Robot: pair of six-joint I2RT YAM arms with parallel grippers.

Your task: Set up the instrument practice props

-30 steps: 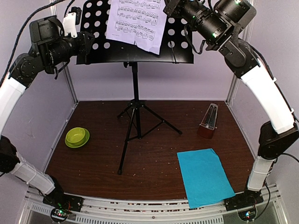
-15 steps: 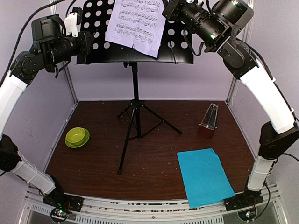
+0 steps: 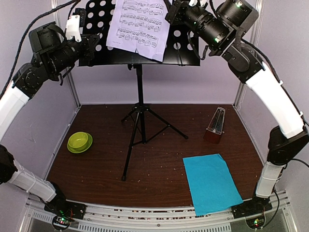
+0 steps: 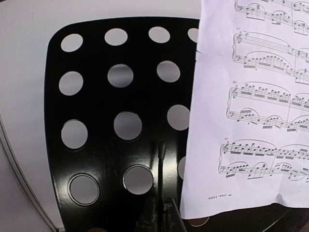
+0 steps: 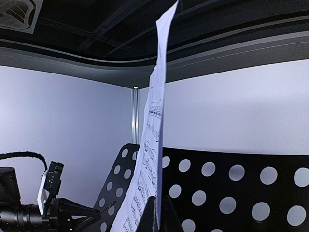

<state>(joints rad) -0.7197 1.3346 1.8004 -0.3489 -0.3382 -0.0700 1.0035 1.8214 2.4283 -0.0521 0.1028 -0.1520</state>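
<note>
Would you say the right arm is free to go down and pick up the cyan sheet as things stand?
Probably not yet. The right gripper is shut on the lilac sheet up at the music stand. The cyan sheet itself lies uncovered on the table, on that arm's side.

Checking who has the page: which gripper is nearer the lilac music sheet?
Right. The right gripper pinches the lilac music sheet at its right edge; the left gripper is at the stand's left edge.
</note>
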